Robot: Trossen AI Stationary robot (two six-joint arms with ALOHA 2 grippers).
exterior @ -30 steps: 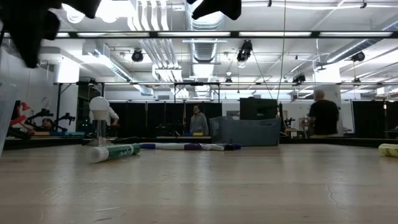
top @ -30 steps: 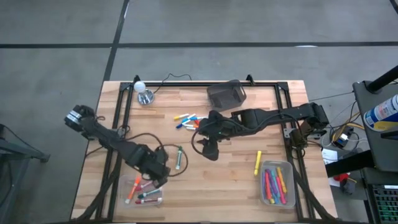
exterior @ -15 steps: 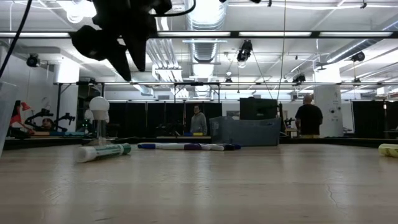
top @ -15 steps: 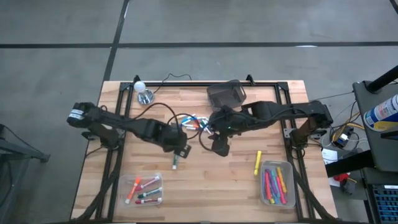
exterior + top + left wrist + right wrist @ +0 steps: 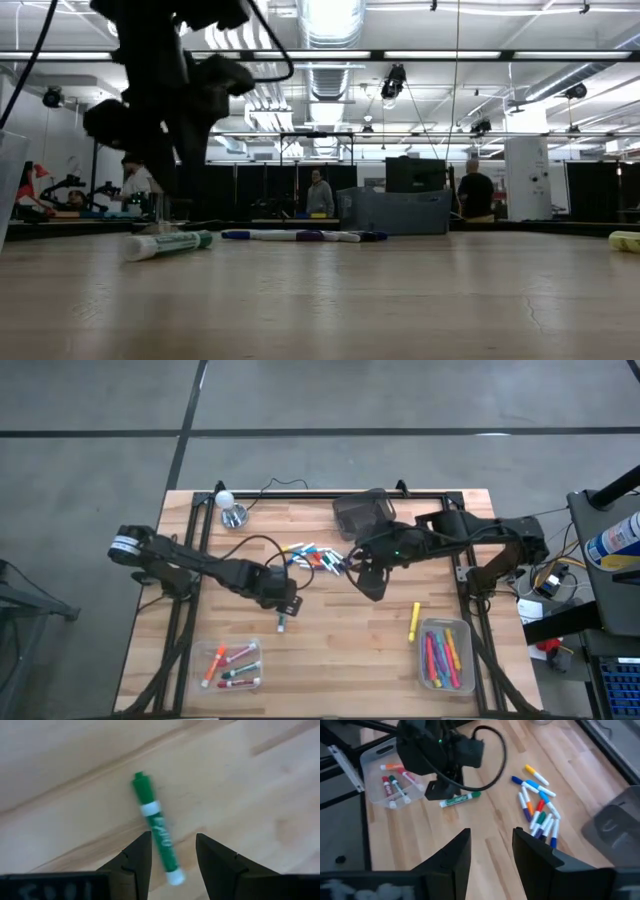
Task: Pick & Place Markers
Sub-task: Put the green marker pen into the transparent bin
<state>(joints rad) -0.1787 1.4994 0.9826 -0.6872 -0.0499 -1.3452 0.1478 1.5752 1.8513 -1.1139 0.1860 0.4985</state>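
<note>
Left wrist view gives us the relation that matters: the green marker (image 5: 156, 834) lies flat on the tabletop (image 5: 260, 795) straight ahead of our left gripper (image 5: 172, 854), with its white-tipped end sitting between the two spread fingers (image 5: 139, 860) and its capped end pointing away from us. Its long axis runs roughly along our line of sight, tilted a little, so the jaws straddle it across its width. We judge that a descent with a small twist to square the jaws across the barrel is what the pickup turns on.

From the high view, our left gripper (image 5: 284, 603) hovers just above the green marker (image 5: 282, 623), near the middle of the tabletop (image 5: 330, 660), and is plainly the nearer arm. Our right gripper (image 5: 368, 582) hangs over the centre-right, its jaws also spread in its own wrist view, grasping nothing. It is close to the loose cluster of markers (image 5: 312, 554) in blue, orange and white, which lies between the two arms toward the far edge.

A lone yellow marker (image 5: 414, 620) lies just beside the right tray (image 5: 446, 655), which already holds several pens. The left tray (image 5: 232, 665) near our front-left corner holds a few more. We judge the green one belongs there, since it is the closer tray. The dark plastic bin (image 5: 364, 513) sits at the far edge.
</note>
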